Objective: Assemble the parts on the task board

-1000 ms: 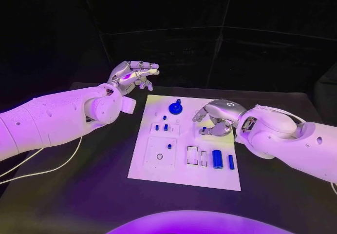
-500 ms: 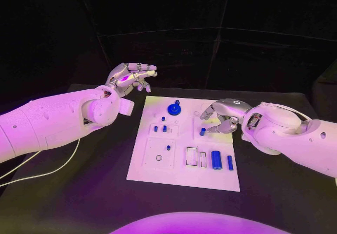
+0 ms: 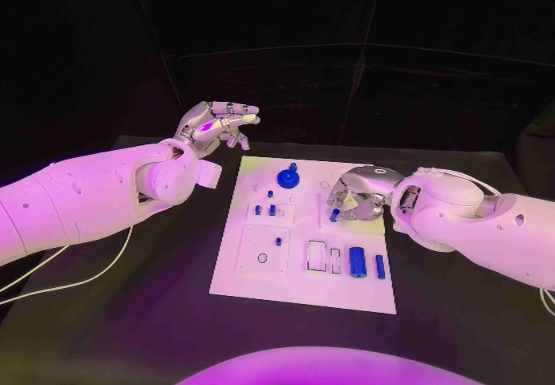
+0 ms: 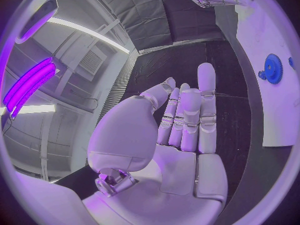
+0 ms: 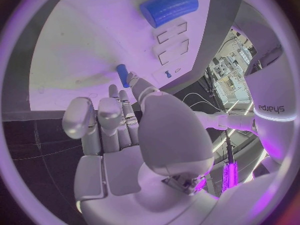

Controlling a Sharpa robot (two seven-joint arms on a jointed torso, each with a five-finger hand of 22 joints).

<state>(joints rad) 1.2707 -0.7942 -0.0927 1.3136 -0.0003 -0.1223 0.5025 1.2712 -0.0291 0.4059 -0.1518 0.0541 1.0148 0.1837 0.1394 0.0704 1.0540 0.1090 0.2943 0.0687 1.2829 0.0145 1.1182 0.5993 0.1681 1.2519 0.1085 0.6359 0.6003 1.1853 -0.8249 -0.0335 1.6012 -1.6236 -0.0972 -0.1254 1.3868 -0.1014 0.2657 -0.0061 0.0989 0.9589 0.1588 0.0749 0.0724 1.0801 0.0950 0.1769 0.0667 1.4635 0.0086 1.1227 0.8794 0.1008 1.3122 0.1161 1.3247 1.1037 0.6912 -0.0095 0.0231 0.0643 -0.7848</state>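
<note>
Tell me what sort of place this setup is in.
Probably a robotics lab or test cell. A white task board with small blue parts lies on a black table backed by dark curtains, and the left wrist view shows an indoor room with strip lights and a wall vent.

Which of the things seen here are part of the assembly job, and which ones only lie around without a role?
Part of the job:
- task board
- blue gear on the board
- blue cylinder
- small blue peg, near the right robot hand

Only lying about:
- white cable on the black table
- left robot hand, raised, holding nothing
</note>
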